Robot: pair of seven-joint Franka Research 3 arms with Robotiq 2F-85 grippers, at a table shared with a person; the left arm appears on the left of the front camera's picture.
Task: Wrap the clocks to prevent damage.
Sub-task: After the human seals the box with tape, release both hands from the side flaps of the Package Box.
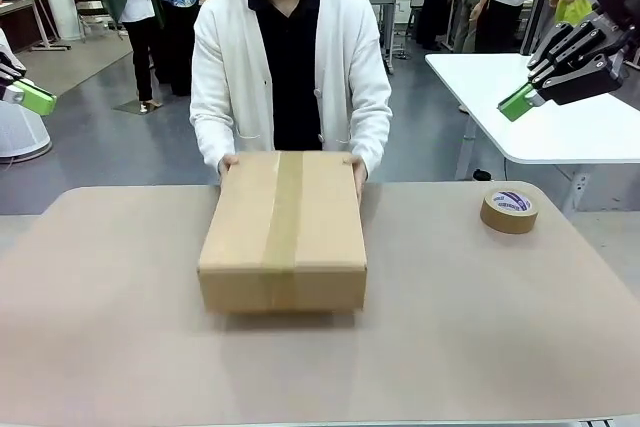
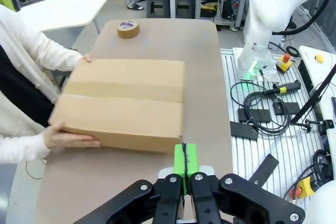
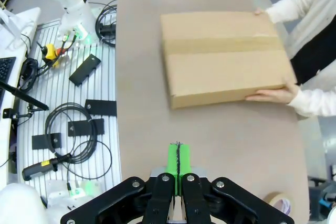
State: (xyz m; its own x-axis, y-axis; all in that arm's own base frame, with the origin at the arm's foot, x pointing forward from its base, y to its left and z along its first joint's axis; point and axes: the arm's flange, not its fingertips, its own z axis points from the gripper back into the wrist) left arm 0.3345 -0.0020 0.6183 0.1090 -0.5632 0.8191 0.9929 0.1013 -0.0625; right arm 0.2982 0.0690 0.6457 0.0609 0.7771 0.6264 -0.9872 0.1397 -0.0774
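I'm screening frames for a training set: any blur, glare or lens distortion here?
Front view: even light, soft shadow under the taped brown cardboard box, sharp. Left wrist view: wide-angle bending of the beige table's edges. Right wrist view: similar bending, no glare.

The left pincer [image 1: 28,97] hangs high at the far left, its green pads pressed together. The right pincer [image 1: 520,102] hangs high at the far right, pads also together, holding nothing. Both point down toward the middle.

One cardboard box [image 1: 283,232] and one roll of tape [image 1: 509,210] are counted on the tabletop [image 1: 480,327]. Two hands are seen at the box.
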